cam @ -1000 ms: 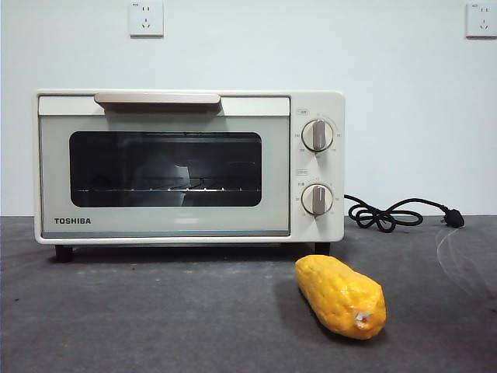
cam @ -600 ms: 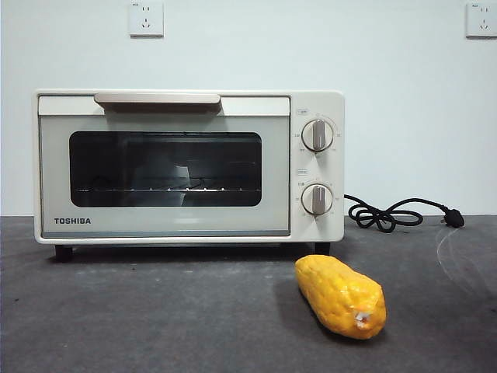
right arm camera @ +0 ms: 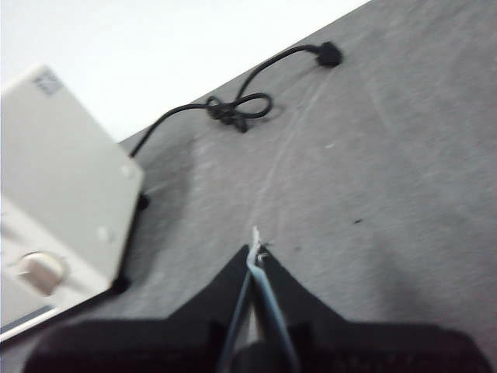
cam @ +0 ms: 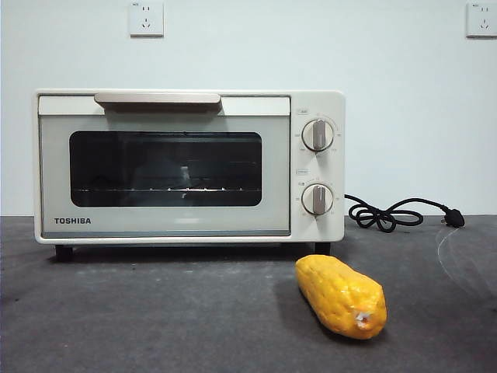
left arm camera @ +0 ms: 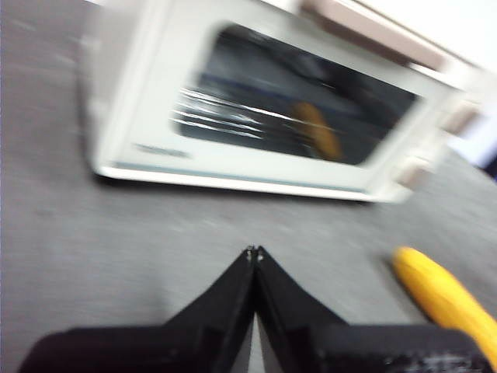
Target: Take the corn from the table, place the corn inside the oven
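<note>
Corn (cam: 341, 296): loose on bench (cam: 155, 311), before shut oven (cam: 189, 165); you must open it.
Left hand (left arm camera: 254, 252): pinched together, empty.
Right hand (right arm camera: 255, 254): likewise.

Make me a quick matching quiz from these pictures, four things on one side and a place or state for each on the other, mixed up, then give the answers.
Things:
1. corn
2. oven door
3. power cord
4. left pincer

Places or states:
A. closed, handle along its top edge
B. jaws together, holding nothing
C. lying on the table in front of the oven's knob end
D. looped on the table beside the oven, plug loose

Pairs: 1-C, 2-A, 3-D, 4-B
</note>
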